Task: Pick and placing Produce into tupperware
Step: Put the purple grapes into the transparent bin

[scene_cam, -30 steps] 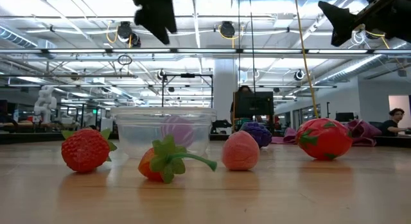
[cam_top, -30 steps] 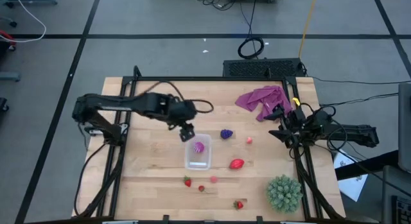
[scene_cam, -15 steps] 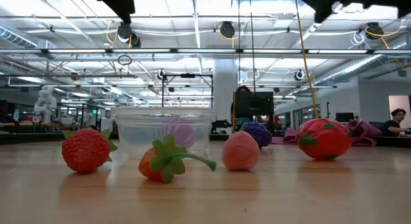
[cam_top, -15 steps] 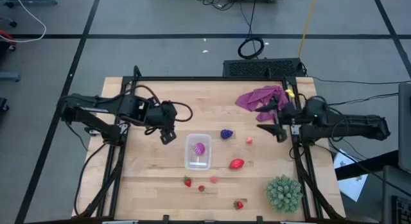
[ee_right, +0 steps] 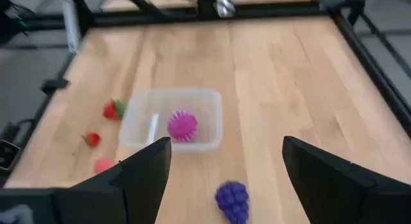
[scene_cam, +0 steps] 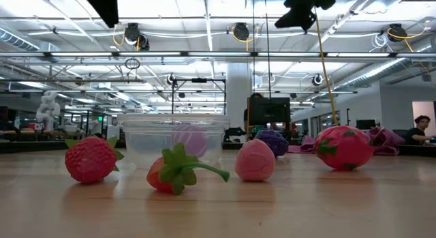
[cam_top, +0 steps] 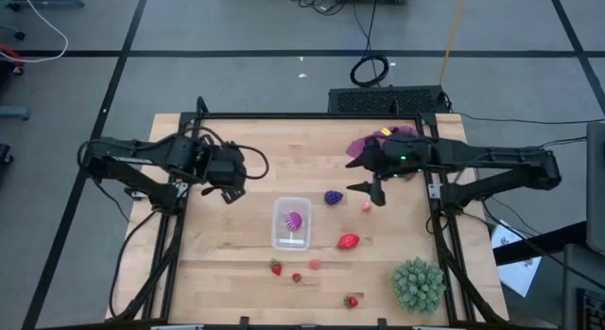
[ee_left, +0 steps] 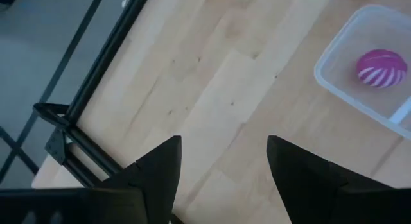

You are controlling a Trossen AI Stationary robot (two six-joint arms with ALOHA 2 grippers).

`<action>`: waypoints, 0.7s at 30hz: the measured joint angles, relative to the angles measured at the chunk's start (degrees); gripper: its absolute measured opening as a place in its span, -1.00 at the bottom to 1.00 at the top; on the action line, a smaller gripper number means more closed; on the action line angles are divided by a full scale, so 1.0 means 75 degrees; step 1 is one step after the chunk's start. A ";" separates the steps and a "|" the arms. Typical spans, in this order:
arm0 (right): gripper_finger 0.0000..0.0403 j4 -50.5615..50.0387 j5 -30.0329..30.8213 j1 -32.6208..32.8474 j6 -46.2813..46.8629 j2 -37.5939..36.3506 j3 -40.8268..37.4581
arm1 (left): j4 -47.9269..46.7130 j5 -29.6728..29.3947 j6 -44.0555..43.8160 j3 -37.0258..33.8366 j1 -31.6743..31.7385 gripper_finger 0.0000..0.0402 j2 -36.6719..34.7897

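Grape bunch point(cam_top: 333, 197) beside right gripper point(cam_top: 371, 190) (jaws apart)

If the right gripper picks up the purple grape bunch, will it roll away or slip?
The purple grape bunch looks lumpy, so it probably will not roll far. Its bumps may give the fingers grip, though a pinch could slide between them. The open right gripper is near it.

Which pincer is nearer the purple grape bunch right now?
Right. The right pincer hangs open just beside the grape bunch, on its cloth side. The left pincer sits open well beyond the tupperware, near the table's left edge.
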 joint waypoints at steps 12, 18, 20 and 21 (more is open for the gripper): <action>0.44 -0.0542 -0.0003 0.0000 0.0072 0.1405 0.0322 | 0.0003 -0.0404 -0.0554 -0.0407 -0.0011 0.16 -0.1698; 0.44 -0.0526 -0.0003 -0.0003 -0.0079 0.2261 0.0323 | 0.0028 -0.0412 -0.0857 -0.1439 -0.0009 0.16 -0.2166; 0.44 -0.0521 -0.0002 -0.0006 -0.0195 0.2503 0.0323 | 0.0022 -0.0401 -0.0917 -0.1758 -0.0009 0.16 -0.2215; 0.44 -0.0503 -0.0003 -0.0006 -0.0234 0.2608 0.0323 | 0.0022 -0.0401 -0.0955 -0.1887 -0.0011 0.16 -0.2222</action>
